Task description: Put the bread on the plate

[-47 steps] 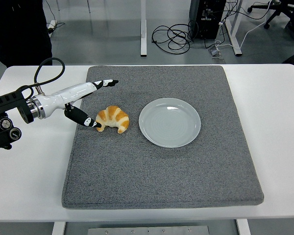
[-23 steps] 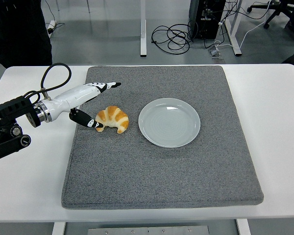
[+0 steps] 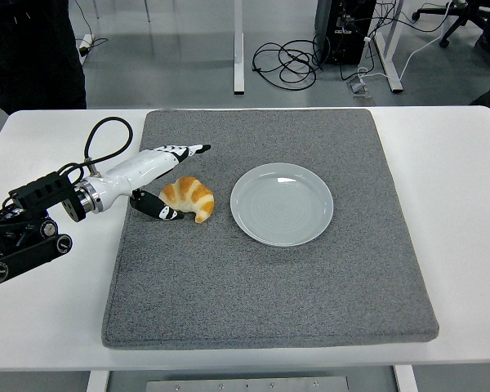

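Croissant lying on grey mat, just left of plate, not touching it; small gap of mat between the two. Curved side up, ends pointing down toward near edge of mat. Plate pale grey-blue, round, sitting flat on mat right of croissant, roughly mid-mat.

Left robot hand at croissant's left side, coming in from left over mat edge. Open, spread: upper fingers stretched out above and behind croissant, clear of it; lower thumb-like digit low on mat, tip right against croissant's left end. Contact looks likely there but not certain. Not closed around it; croissant resting on mat, not lifted.

White forearm shell running back left from croissant to black wrist joint, black cable loop arching above it. Black arm body lying over counter left of mat.

Right robot hand not visible.

Mat covering most of white counter, croissant in its upper-left part. Behind counter, beyond croissant: grey floor, coiled black cables, white desk legs, dark computer case. Dark-clothed person standing at top left, behind counter's far-left corner, only lower torso seen.
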### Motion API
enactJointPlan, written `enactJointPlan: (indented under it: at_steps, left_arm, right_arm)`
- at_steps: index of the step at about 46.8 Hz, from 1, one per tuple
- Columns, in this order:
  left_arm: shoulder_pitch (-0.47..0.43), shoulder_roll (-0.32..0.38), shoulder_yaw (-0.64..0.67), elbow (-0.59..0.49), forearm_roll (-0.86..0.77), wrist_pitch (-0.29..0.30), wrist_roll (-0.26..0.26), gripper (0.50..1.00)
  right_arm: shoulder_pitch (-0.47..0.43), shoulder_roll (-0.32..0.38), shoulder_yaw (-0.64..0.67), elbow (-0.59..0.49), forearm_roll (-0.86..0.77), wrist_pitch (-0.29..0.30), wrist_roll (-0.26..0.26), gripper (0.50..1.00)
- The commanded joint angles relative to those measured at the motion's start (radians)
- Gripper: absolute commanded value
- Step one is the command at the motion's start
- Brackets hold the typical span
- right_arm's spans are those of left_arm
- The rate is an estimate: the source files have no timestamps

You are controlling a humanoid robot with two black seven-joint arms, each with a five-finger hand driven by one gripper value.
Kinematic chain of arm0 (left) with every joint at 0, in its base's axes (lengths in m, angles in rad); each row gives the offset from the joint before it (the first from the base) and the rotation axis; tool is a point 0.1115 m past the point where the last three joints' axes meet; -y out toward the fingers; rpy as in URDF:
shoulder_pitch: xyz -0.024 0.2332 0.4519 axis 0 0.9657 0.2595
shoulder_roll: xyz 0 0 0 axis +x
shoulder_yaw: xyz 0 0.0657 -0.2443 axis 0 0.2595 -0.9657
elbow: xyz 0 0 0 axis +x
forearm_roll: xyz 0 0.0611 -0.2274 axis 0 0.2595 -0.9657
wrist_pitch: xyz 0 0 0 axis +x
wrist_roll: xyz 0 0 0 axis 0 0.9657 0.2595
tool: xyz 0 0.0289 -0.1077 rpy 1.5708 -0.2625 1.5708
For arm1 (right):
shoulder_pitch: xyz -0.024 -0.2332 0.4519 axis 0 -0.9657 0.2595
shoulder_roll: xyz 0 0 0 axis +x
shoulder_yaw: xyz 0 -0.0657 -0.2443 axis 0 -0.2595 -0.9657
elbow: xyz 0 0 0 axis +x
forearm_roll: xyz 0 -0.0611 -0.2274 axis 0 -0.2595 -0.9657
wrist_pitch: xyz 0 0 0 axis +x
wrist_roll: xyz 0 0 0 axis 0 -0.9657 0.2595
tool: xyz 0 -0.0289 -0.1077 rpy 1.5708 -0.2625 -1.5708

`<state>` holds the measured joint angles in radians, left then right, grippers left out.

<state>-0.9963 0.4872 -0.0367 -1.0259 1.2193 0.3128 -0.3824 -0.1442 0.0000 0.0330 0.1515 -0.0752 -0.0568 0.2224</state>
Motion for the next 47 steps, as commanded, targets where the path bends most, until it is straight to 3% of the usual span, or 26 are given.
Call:
enactJointPlan:
  at_steps: [1,15,26,47]
  left_arm:
    - [0.002,-0.015,0.001,0.012,-0.001,0.006,-0.007,0.983]
    - [0.024,-0.065,0.0,0.085,-0.006,0.019,-0.026,0.98]
    - [0.024,-0.108,0.0,0.15,-0.041,0.019,-0.062,0.91]
    - [0.062,-0.134,0.001,0.202,-0.043,0.019,-0.073,0.918]
  right_arm:
    - [0.0,0.0,-0.001,0.0,0.0,0.0,0.0,1.0]
    - [0.0,0.0,-0.001,0.0,0.0,0.0,0.0,1.0]
    - [0.0,0.0,-0.001,0.0,0.0,0.0,0.0,1.0]
    - [0.0,0.0,0.001,0.0,0.0,0.0,0.0,1.0]
